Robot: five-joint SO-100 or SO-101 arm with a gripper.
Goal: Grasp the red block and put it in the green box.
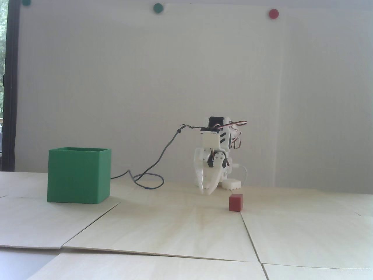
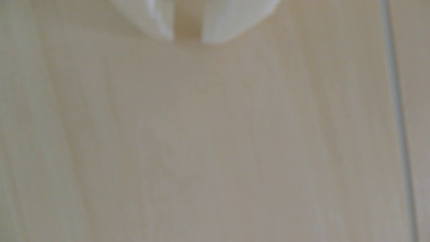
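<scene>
Currently: reach stage, red block not yet grasped.

Nearest, in the fixed view, pale wooden boards (image 1: 174, 233) cover the table. Next, the red block (image 1: 235, 202) rests on the boards by a seam, right of centre, untouched. Behind and to its left, the gripper (image 1: 207, 191) points down, tips low near the surface, apart from the block; the wrist view shows the gripper (image 2: 187, 40) with a narrow gap between its tips, nothing in it, so the jaws are slightly parted and empty, and the block is out of that view. Left, well apart, the green box (image 1: 78, 178) stands open-topped. Farthest, a grey cable and a white wall. Next move, as judged: swing right and forward, widen the jaws, straddle the block.
</scene>
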